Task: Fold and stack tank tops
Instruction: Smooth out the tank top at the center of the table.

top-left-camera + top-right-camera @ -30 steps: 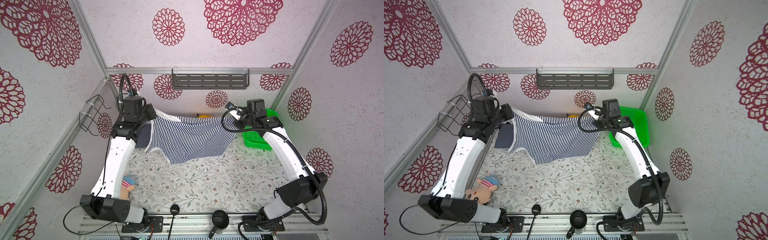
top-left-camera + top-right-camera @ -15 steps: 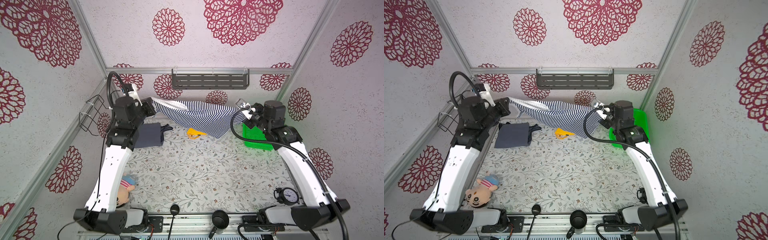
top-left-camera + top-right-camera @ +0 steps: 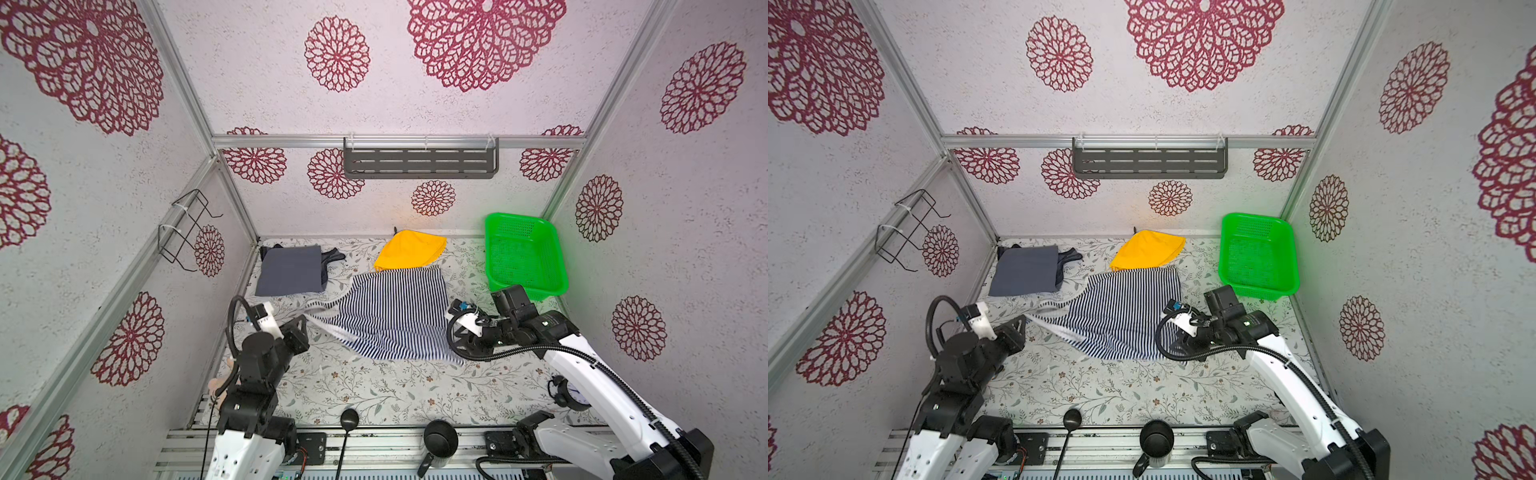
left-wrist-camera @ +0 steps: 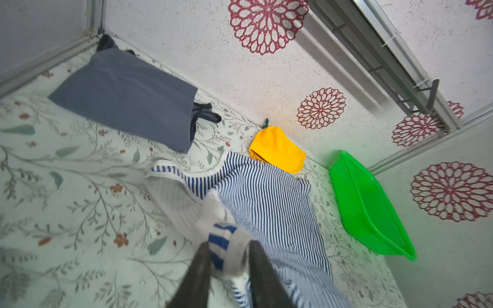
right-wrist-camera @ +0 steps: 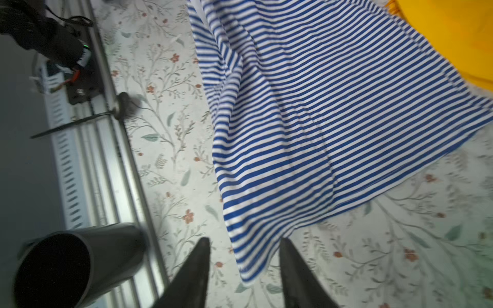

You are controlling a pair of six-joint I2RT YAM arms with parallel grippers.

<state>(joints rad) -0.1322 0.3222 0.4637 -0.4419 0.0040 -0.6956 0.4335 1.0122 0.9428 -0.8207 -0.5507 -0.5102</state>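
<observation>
Striped tank top (image 3: pixel 390 316) sprawls on the worktop (image 3: pixel 374 395); left gripper (image 4: pixel 229 244) parted around its strap, right gripper (image 5: pixel 244 239) spread beside its corner.

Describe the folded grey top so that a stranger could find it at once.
Look to the far left corner of the floral table, where the left and back walls meet. The grey-blue tank top lies there, folded into a neat rectangle. It is plain, unlike the striped tank top spread out mid-table and the yellow hat.

Striped top (image 3: pixel 395 320) outspread, grey top (image 3: pixel 289 270) (folded)
</observation>
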